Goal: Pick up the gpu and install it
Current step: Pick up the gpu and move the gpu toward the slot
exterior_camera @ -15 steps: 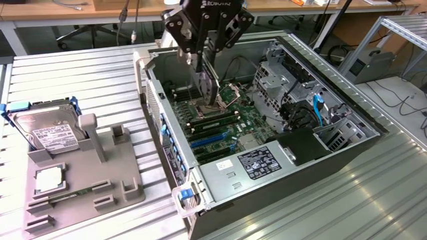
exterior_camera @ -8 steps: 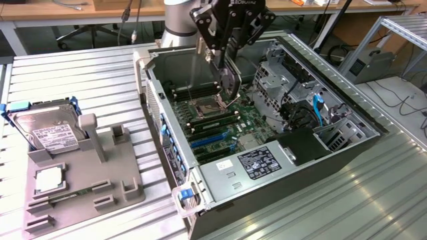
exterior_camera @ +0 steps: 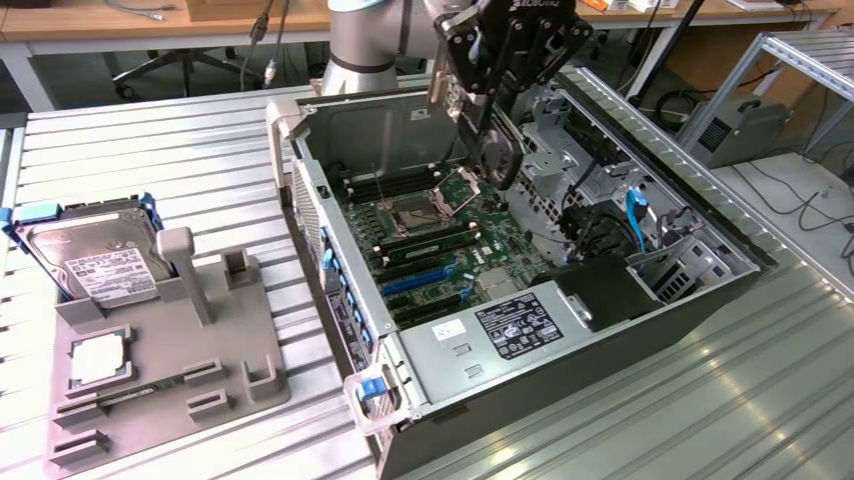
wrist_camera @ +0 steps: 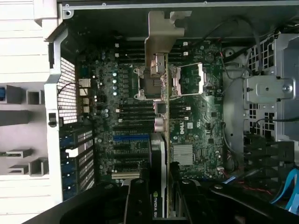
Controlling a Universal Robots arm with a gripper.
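Observation:
My gripper [exterior_camera: 497,85] hangs over the open computer case [exterior_camera: 304,190], shut on the gpu [exterior_camera: 499,158]. The gpu is a thin black card held on edge, with its lower end above the motherboard [exterior_camera: 447,235] near the processor socket. In the wrist view the gpu [wrist_camera: 160,144] runs edge-on up the middle, its silver bracket [wrist_camera: 162,32] at the far end and the fingers [wrist_camera: 138,198] clamped on either side of it. The blue expansion slots [wrist_camera: 131,138] lie just beside the card's line. The card stands clear above the board.
A grey holder tray [exterior_camera: 180,345] sits at the exterior view's left, carrying a silver hard drive [exterior_camera: 96,258] and a small square chip [exterior_camera: 99,358]. Inside the case are the power supply [exterior_camera: 523,325], cables [exterior_camera: 638,222] and a drive cage [wrist_camera: 271,93].

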